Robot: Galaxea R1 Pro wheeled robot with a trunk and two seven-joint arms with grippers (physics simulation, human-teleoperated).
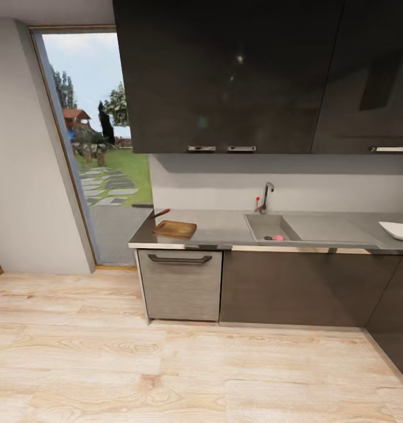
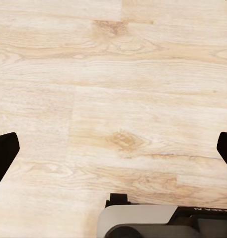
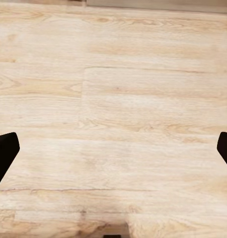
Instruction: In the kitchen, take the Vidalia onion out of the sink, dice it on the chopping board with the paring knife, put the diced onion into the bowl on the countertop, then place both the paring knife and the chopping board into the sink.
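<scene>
Both hands (image 2: 113, 148) (image 3: 113, 148) spread wide over floor; onion (image 1: 278, 238), seemingly, sits in sink (image 1: 263, 226).

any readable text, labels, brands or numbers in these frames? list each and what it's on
None can be read.
One faint pale marking on the dark robot part in the left wrist view: too small and blurred to read.
No lettering shows on the upper cabinets, the drawer front, the tap, the chopping board or the bowl.
Both wrist views look down at plain wooden floor.

Bright, even daylight from the glass door (image 1: 98, 147); soft render, slightly blurred.
</scene>
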